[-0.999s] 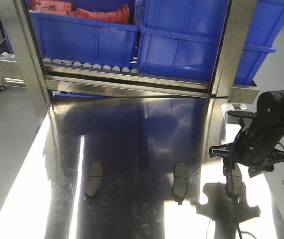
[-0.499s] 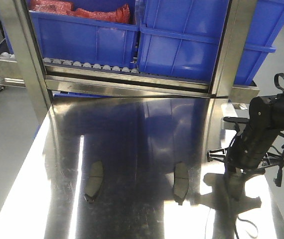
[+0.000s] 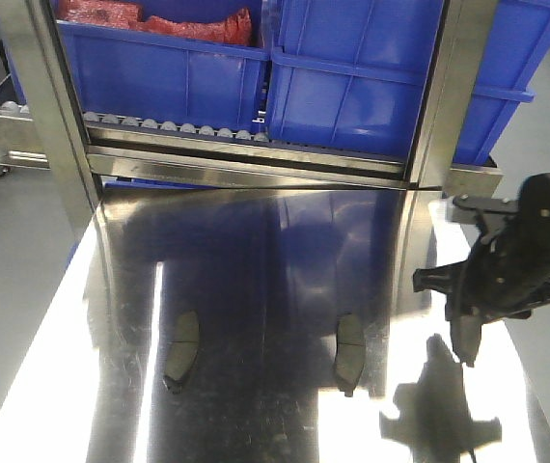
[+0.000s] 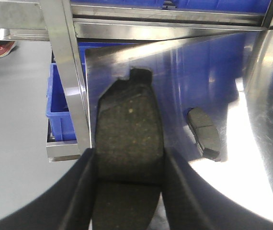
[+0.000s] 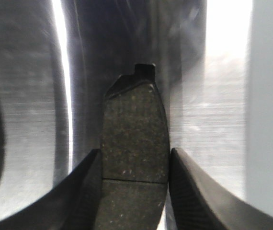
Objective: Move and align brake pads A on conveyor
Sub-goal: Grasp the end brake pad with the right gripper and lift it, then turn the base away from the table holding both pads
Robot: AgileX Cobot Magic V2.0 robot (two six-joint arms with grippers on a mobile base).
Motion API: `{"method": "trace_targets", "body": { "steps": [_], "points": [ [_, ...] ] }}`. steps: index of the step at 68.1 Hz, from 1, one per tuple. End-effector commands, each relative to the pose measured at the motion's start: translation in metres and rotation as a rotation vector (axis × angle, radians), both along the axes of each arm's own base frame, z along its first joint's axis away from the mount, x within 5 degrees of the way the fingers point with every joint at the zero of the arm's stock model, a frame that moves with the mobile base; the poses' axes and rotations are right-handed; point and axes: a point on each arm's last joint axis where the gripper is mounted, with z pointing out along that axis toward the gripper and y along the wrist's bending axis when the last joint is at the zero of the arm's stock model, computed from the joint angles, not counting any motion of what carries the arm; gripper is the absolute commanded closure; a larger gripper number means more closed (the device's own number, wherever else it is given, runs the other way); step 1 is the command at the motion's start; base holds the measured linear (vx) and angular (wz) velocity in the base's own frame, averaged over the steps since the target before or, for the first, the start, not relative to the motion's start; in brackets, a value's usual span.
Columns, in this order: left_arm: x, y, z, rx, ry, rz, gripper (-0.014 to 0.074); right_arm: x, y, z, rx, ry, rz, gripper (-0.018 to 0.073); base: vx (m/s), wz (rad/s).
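Note:
Two brake pads lie flat on the shiny steel table [image 3: 256,260]: one on the left [image 3: 182,351] and one in the middle [image 3: 349,353]. At the table's right edge my right gripper [image 3: 465,323] hangs shut on a third brake pad [image 3: 467,347], held clear of the surface above its shadow. The right wrist view shows that pad [image 5: 134,120] pinched by its edges in the right gripper [image 5: 134,152]. My left gripper [image 4: 129,154] is shut on another pad [image 4: 129,120] near the table's left edge, with a lying pad [image 4: 204,132] to its right. The conveyor is out of view.
Behind the table stands a steel roller rack [image 3: 178,127] carrying blue bins [image 3: 169,72] [image 3: 362,82], one holding red packets [image 3: 159,19]. Steel posts [image 3: 48,116] [image 3: 446,96] rise at the back corners. A blue crate [image 4: 59,103] sits below the left edge.
My right gripper dipped to the table at the right, then rose and shifted slightly right with the brake pad, which now hangs above the surface. The two lying pads have not moved.

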Motion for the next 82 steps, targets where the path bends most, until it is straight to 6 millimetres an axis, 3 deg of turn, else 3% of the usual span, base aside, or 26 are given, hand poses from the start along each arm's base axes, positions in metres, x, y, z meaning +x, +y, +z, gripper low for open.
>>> {"method": "trace_targets", "body": {
  "steps": [1, 14, 28, 49, 66, 82],
  "points": [
    [0.002, 0.0, 0.016, -0.031, -0.103, 0.006, 0.0603, -0.018, -0.005, 0.045, -0.016, -0.221, 0.035, 0.0569, 0.0, 0.0],
    [0.002, 0.0, 0.016, -0.031, -0.103, 0.006, 0.0603, -0.069, -0.008, 0.076, -0.036, -0.401, 0.168, 0.0568, 0.0, 0.0],
    [0.002, 0.0, 0.016, -0.031, -0.103, 0.006, 0.0603, -0.128, -0.013, 0.1, 0.007, -0.616, 0.152, 0.0566, 0.0, 0.0],
    [0.002, 0.0, 0.016, -0.031, -0.103, 0.006, 0.0603, -0.198, -0.021, 0.092, 0.032, -0.857, 0.133, 0.0566, 0.0, 0.0],
    [0.002, 0.0, 0.016, -0.031, -0.103, 0.006, 0.0603, -0.235, -0.026, 0.086, 0.039, -1.046, 0.124, 0.0566, 0.0, 0.0],
    [0.002, 0.0, 0.016, -0.031, -0.103, 0.006, 0.0603, -0.244, -0.028, 0.091, 0.04, -1.106, 0.122, 0.0566, 0.0, 0.0]
  ]
}}
